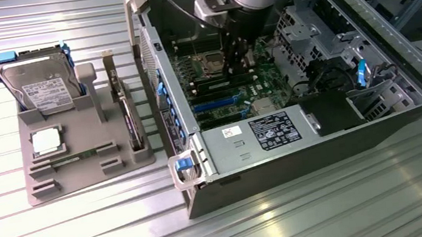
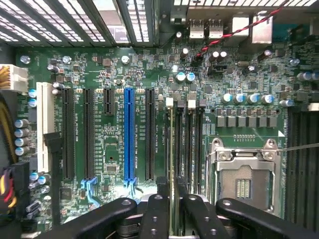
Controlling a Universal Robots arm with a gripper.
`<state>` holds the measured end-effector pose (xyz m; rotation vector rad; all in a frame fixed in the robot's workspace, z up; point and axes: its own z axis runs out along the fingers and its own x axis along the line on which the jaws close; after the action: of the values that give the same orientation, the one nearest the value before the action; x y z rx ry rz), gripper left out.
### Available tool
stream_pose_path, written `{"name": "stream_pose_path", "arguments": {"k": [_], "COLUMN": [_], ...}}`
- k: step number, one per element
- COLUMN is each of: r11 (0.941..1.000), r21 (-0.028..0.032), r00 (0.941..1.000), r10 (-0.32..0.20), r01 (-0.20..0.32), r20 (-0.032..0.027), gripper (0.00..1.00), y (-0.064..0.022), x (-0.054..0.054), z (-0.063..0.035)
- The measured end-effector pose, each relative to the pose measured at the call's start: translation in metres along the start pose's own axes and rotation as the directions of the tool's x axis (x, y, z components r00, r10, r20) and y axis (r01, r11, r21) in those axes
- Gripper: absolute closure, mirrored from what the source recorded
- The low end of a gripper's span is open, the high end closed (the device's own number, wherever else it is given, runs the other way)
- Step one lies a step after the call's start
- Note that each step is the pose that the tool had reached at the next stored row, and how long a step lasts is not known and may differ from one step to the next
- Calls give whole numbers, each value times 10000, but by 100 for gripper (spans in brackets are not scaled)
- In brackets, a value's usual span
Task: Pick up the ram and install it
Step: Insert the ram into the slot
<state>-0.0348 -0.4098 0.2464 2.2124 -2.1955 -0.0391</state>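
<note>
The hand grips the ram edge-on over the motherboard slots

A grey parts tray sits beside the open computer case. At the tray's far edge stands a hard drive; a square silver processor lies mid-tray, an expansion card along its case-side edge.

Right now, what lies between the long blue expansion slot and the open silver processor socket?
In the wrist view: one black expansion slot, then black memory slots, with the thin green ram standing edge-on among them.
</note>
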Motion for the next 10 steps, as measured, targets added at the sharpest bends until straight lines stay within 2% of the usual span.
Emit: {"name": "stream_pose_path", "arguments": {"k": [2, 3, 4, 5, 6, 8, 10], "r11": [10000, 10000, 10000, 10000, 10000, 9999, 9999], "r21": [29, 35, 36, 21, -45, -110, -136], "r00": [10000, 10000, 10000, 10000, 10000, 10000, 10000], "r10": [-1, -3, -10, -22, -29, -33, -38], "r01": [1, 3, 10, 22, 29, 33, 38], "r20": [0, -3, -2, -2, -5, -13, -11], "gripper": [82, 89, 89, 89, 89, 89, 89], "y": [12, 15, 12, -42, -163, -321, -420], "x": [-27, -51, -51, -51, -50, -48, -47], "z": [-119, -153, -152, -152, -149, -145, -145]}}
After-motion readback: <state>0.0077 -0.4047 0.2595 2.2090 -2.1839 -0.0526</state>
